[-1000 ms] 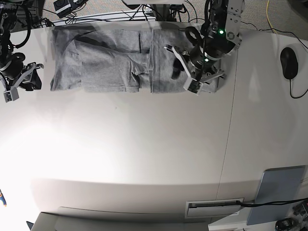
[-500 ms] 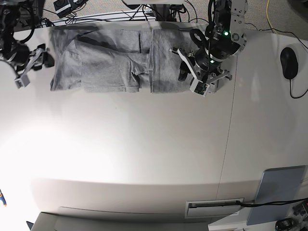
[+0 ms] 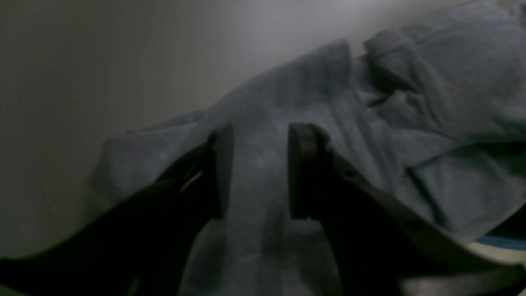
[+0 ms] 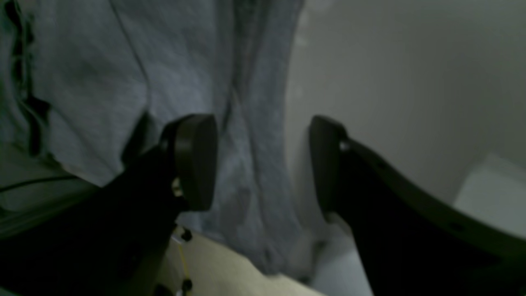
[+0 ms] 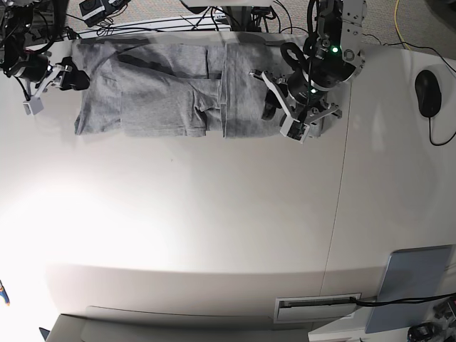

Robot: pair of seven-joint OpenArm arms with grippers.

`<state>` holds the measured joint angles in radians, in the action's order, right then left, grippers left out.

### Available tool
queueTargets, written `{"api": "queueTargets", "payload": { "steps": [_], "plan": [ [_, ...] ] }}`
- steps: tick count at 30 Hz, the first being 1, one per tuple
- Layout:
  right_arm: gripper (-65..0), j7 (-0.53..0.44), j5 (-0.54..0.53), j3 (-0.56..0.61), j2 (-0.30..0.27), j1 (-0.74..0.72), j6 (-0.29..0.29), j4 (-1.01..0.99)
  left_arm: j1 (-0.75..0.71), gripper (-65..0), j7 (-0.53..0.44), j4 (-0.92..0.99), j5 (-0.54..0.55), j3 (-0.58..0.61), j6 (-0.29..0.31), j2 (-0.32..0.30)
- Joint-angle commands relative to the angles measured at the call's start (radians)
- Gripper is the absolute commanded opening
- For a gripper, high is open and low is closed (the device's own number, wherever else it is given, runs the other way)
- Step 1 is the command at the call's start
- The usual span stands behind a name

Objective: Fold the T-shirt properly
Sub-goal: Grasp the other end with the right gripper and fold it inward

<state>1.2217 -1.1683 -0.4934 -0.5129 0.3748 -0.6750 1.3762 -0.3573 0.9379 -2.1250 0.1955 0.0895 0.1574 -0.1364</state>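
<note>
The heather-grey T-shirt (image 5: 171, 92) lies as a long folded band along the table's far edge, plain side up. My left gripper (image 5: 276, 108) is over its right end, jaws open. In the left wrist view the gripper (image 3: 261, 172) hovers well above the cloth (image 3: 370, 123), which shows between the fingers. My right gripper (image 5: 53, 85) is at the shirt's left end, open. In the right wrist view it (image 4: 261, 162) straddles the shirt's edge (image 4: 254, 102), one finger (image 4: 197, 160) over cloth and the other over bare table.
A black computer mouse (image 5: 427, 92) lies at the right. A grey panel (image 5: 415, 288) sits at the front right corner. Cables (image 5: 164, 25) run behind the table's far edge. The white table (image 5: 214, 228) stretches in front of the shirt.
My right gripper has moved from the table's left side up and in to the shirt's left edge. My left gripper has shifted slightly right over the shirt's right end.
</note>
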Motion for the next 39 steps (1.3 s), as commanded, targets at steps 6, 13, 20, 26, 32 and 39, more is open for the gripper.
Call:
{"api": "queueTargets", "payload": {
  "steps": [6, 13, 20, 26, 32, 39],
  "plan": [
    [-29.8, 0.027, 0.007, 0.069, 0.042, -0.036, 0.016, 0.005, 0.002, -44.4, -0.018, -0.019, 0.010, -0.001, 0.001, 0.000],
    [-29.8, 0.003, 0.010, 0.204, 0.056, -0.062, 0.044, 0.005, 0.003, -44.4, -0.019, -0.019, 0.006, -0.001, 0.001, 0.000],
    [-29.9, -0.075, 0.018, 0.304, 0.056, -0.062, 0.043, 0.005, 0.002, -44.4, -0.019, -0.019, 0.006, -0.001, 0.001, 0.000],
    [-46.2, -0.099, 0.025, 0.317, 0.056, -0.068, 0.043, 0.005, -0.005, -44.4, -0.019, -0.019, 0.006, -0.001, 0.001, 0.000],
    [-65.0, -0.082, 0.117, 0.278, 0.032, -0.106, 0.043, 0.006, -0.027, -44.4, -0.018, -0.019, -0.007, -0.001, 0.001, 0.000],
    [-65.0, 0.011, 0.134, 0.084, -0.092, -0.125, 0.044, 0.068, -0.043, -44.4, -0.026, -0.015, -0.055, -0.001, 0.000, -0.019]
  ]
}}
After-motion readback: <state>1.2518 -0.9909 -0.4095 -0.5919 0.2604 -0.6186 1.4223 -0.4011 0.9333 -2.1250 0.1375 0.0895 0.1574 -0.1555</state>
